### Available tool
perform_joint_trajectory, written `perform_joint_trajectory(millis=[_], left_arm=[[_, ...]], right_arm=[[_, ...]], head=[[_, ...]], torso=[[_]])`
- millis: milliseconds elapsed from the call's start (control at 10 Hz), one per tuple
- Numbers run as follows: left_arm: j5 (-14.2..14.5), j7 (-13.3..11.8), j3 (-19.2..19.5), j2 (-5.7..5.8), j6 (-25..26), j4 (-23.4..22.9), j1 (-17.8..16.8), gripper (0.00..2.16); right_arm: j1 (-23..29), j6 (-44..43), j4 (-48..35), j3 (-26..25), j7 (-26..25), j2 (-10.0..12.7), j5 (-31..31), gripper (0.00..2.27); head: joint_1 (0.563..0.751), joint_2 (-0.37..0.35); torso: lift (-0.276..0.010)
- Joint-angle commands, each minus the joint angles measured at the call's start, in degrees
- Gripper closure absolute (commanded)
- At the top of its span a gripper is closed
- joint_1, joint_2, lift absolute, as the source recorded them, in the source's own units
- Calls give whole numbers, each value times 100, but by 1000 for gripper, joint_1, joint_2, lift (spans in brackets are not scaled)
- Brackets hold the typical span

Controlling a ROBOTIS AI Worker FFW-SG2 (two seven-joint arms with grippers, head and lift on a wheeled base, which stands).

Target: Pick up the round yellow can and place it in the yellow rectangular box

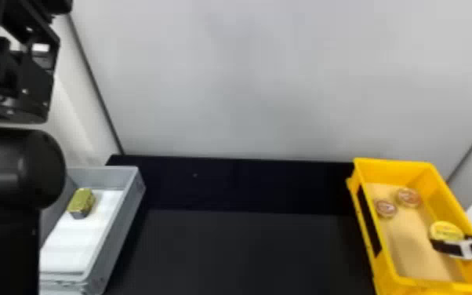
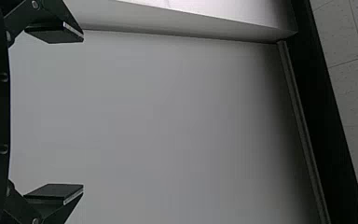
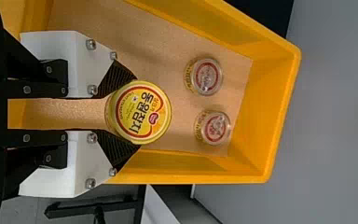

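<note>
Operator: Report the state of the right end effector.

Technician: The right gripper is part-open, its fingers set apart at the width of the round yellow can. In the right wrist view, the ribbed black pads contact the can at opposite sides. The can is gripped, its yellow lid facing the wrist camera.

Operator: State the can's location.

Technician: It is at the yellow rectangular box, inside the rim outline as seen from the head, near the box's right wall. Whether its base touches the lining cannot be told.

Operator: List the adjacent contents.

Technician: Two items, both toward the far end of the box: a first round can and a second round can. Each sits upright on the tan lining, apart from the held can. They are near each other, with a gap between.

Operator: Continue outward.

Technician: A black work surface lies between the yellow box and the grey box. The grey box, at left, has a white liner carrying one gold-topped tin.

Operator: And the left unit?

Technician: The left gripper is raised at the upper left of the head view. Its fingers are spread wide, with nothing between them.
</note>
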Motion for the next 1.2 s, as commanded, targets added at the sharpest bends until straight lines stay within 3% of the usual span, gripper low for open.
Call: perform_joint_trajectory(millis=[0, 300, 700, 900, 1000, 1100], left_arm=[[0, -3, -12, -8, -16, 14, -15, 140], [0, -12, -29, -43, -42, 40, -23, 140], [0, -12, -38, -60, -60, 49, -32, 140], [0, -12, -38, -69, -68, 49, -32, 140], [0, -12, -38, -69, -68, 57, -32, 140], [0, -12, -38, -78, -68, 57, -32, 140]], right_arm=[[-217, -165, 681, 5, -40, -21, -272, 925], [-463, -218, 1393, -66, -102, -82, -299, 925], [-525, -183, 1560, -83, -110, -188, -404, 877], [-542, -183, 1630, -83, -128, -205, -598, 234], [-542, -209, 1630, -83, -128, -205, -650, 90], [-542, -227, 1630, -75, -163, -205, -721, 111]], head=[[663, 54], [663, 54], [663, 54], [663, 54], [663, 54], [663, 54]], torso=[[10], [10], [10], [10], [10], [10]])
